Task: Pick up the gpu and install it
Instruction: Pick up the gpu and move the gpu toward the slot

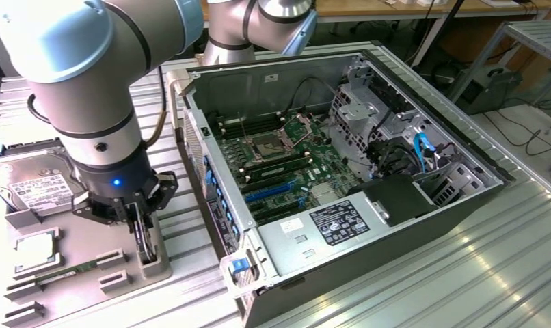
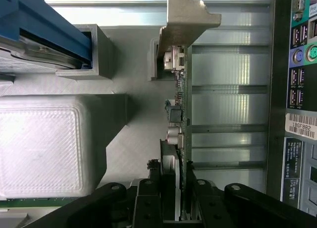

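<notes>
Black two-finger gripper pinched shut onto gpu, a thin green circuit card w/ silver metal end bracket. Card stands on edge in grey plastic holder. Bottom edge buried in slot, fan face edge-on, hard to make out. Holder just beside open pc tower case on ribbed aluminium table. Desks, floor cables in bkgd.

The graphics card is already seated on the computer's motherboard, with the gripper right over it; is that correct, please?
Not quite: the graphics card stands on edge in the grey tray beside the computer, not on its motherboard, as the exterior view shows; the gripper is right over it.
</notes>
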`<action>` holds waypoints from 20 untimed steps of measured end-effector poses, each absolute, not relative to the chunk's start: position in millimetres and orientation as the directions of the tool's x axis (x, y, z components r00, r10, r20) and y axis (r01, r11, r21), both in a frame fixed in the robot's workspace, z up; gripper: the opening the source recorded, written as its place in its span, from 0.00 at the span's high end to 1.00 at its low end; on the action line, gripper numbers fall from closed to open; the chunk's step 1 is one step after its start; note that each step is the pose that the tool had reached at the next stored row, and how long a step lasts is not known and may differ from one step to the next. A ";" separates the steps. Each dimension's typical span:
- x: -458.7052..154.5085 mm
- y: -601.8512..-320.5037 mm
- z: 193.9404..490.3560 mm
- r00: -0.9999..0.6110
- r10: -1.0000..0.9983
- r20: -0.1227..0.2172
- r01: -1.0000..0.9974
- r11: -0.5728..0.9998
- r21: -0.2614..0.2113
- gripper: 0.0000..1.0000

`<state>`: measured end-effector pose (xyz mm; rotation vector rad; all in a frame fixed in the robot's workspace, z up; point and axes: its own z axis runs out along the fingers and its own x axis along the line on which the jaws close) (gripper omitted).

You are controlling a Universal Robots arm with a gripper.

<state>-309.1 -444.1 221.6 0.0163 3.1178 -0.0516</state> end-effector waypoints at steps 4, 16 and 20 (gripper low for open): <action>-308.3 -444.1 221.6 -1.000 0.010 -0.023 0.011 0.999 -0.033 0.72; -308.2 -444.1 221.7 -1.000 0.010 -0.024 0.011 0.999 -0.033 0.72; -308.2 -444.2 236.1 -1.000 0.010 -0.024 0.011 0.999 -0.032 0.72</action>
